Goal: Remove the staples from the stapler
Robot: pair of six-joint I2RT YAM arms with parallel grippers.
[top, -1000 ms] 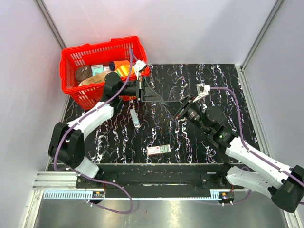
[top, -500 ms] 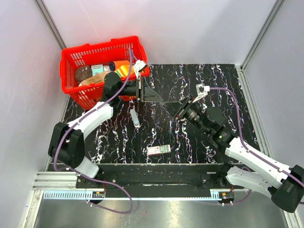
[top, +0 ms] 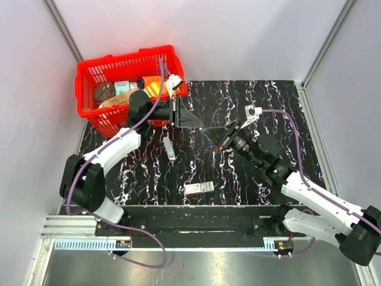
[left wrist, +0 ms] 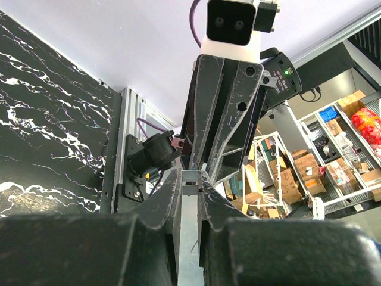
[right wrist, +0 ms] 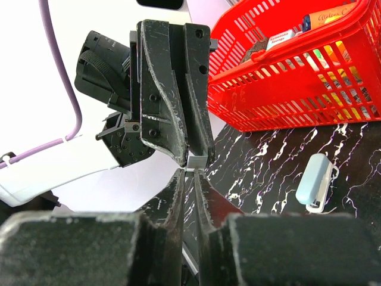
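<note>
- White-and-red small box (top: 199, 188) lies flat nearest the arm bases, well apart from both arms; I judge it a staple box, put where it will not hinder the work.
- Pale blue stapler (top: 170, 148) lies alone on the black marbled table (top: 280, 101), left of centre and farther back than the box. No finger touches it. In the right wrist view it rests flat with its top up, and looks closed.
- Farther back, above mid-table, the two arms meet tip to tip, raised off the surface so that each can reach the other.
- Left gripper (left wrist: 189, 186) is pinched tight on a small grey metal strip (right wrist: 197, 161), most likely the staples, holding it out toward its partner.
- Right gripper (right wrist: 191, 174) faces it with jaws drawn narrow, its tips at the same strip; whether they truly clamp it cannot be told. This reads as a hand-over, or a pull between the two.
- If that strip is the full load, the task looks close to done.
- Red plastic basket (top: 89, 68) of mixed goods stands at the far left corner, behind the left arm and not in use.
</note>
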